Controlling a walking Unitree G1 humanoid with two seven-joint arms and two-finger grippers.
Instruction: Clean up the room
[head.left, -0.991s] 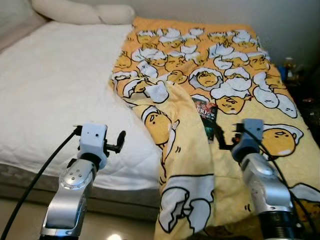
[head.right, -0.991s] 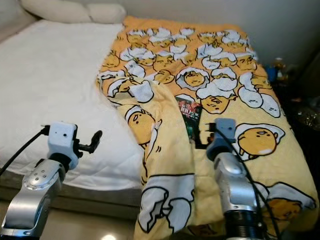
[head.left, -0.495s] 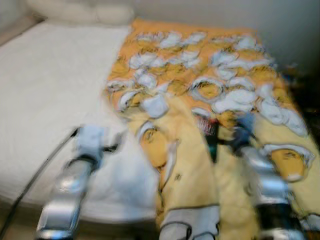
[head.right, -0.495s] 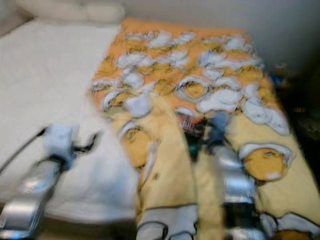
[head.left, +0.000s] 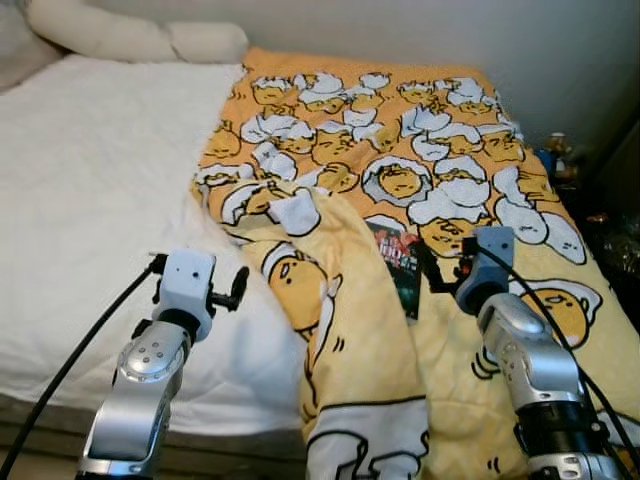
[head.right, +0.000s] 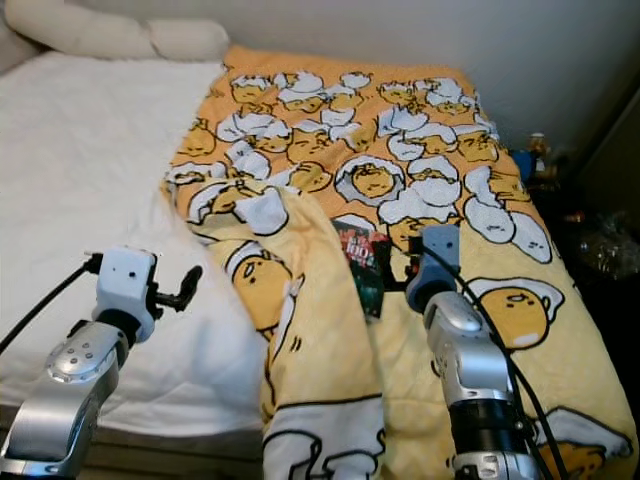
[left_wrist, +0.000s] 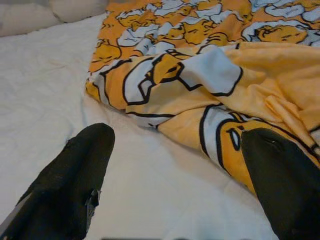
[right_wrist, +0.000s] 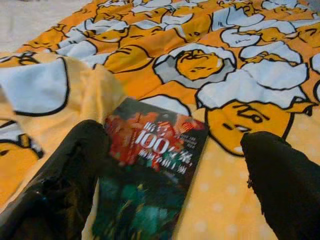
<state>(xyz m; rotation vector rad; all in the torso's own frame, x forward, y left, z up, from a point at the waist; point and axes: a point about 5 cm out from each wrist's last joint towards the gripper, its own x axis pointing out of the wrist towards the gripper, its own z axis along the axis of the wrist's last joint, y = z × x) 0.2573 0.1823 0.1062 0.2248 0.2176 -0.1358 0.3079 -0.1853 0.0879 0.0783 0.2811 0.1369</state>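
Observation:
A yellow cartoon-print blanket lies rumpled over the right half of a white bed, one edge folded back on itself. A dark book with a red and green cover rests on the blanket, partly tucked against the fold; the same book sits between the right fingers in the right wrist view. My right gripper is open and hovers just to the book's right. My left gripper is open over the white sheet, left of the blanket fold.
Long white pillows lie at the head of the bed by the wall. Dark clutter with small items stands to the right of the bed. The mattress front edge runs below my left arm.
The camera has shifted, so the bed sits lower and more to the left in view. Both my grippers have moved about the same distance, staying at about the same height.

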